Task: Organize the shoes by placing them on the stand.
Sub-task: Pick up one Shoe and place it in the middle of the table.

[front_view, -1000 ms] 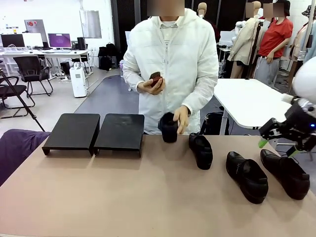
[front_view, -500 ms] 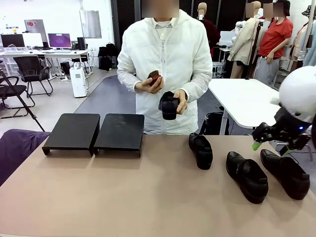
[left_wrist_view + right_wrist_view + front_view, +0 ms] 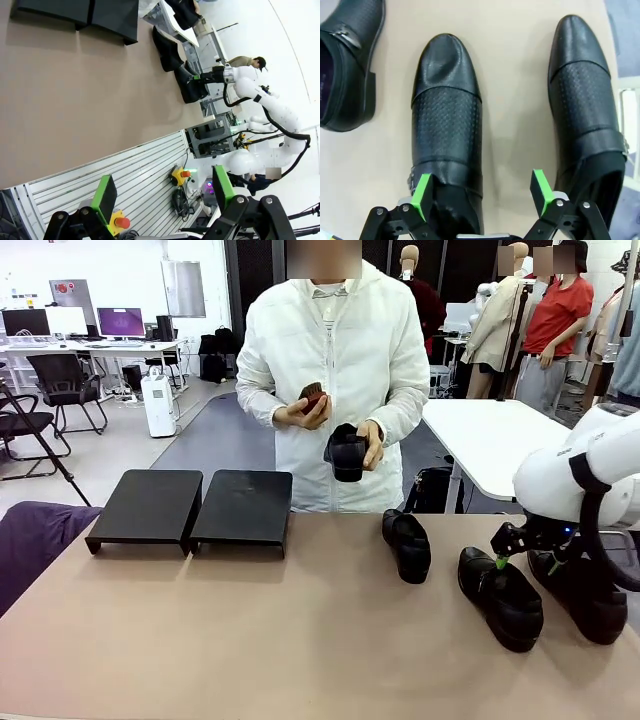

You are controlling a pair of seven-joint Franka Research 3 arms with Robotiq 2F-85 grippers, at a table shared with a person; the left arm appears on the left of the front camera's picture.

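The right arm had swung in from 3 o'clock and dropped, so the right gripper (image 3: 524,560) hung over the middle shoe (image 3: 503,598) of the three on the table (image 3: 250,640), at about 2 o'clock from the robot's side. Meanwhile the person had lifted the fourth shoe (image 3: 346,453) off the far edge and held it at chest height in one hand (image 3: 372,443), at 12 o'clock. The wrist view showed the gripper's jaws spread wide with nothing between them, poised above the heel end of that shoe, whose toe pointed to 12 o'clock. That read as the approach to a first pick. The stand (image 3: 190,502) waited at 10 o'clock, well apart, with no shoe on it. The left gripper (image 3: 164,190) was likewise wide open and empty, back over the table's near edge. How high the right gripper's fingers stood above the leather could not be judged, and the picture's bottom edge cut off the heel. In the front view the arm covered part of the rightmost shoe (image 3: 598,622). The third shoe (image 3: 407,544) lay clear at 1 o'clock. A small brown object (image 3: 315,396) in the person's other hand was too small to identify.
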